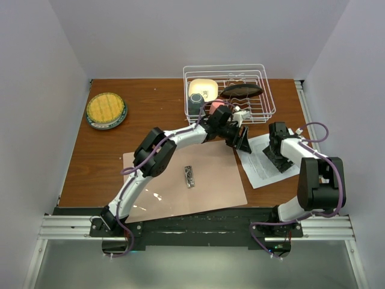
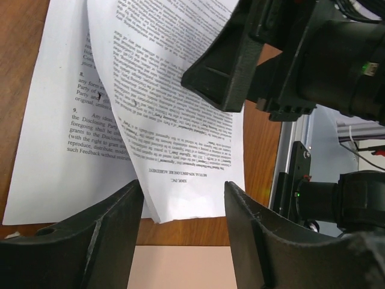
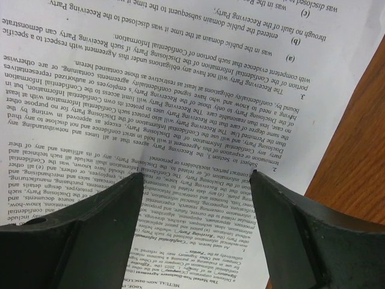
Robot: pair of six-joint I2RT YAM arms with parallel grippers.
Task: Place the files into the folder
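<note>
The files [image 1: 263, 161] lie on the wooden table right of the open salmon-pink folder [image 1: 180, 180], whose silver clip [image 1: 189, 176] sits mid-spine. In the left wrist view the top sheet [image 2: 174, 120] bows up over the lower sheet [image 2: 48, 156], its near edge just short of the folder [image 2: 180, 268]. My left gripper [image 1: 243, 142] [image 2: 183, 189] stands open at that edge, with nothing pinched between its fingers. My right gripper [image 1: 278, 158] [image 3: 195, 176] is open, both fingertips [image 3: 133, 180] set down on the printed top sheet [image 3: 198, 102].
A white wire rack [image 1: 225, 67] at the back holds a yellow dish [image 1: 203, 89], a dark brown object [image 1: 242, 90] and a dark cup [image 1: 195, 103]. A yellow-green round plate [image 1: 106, 110] sits at the back left. Walls close in on three sides.
</note>
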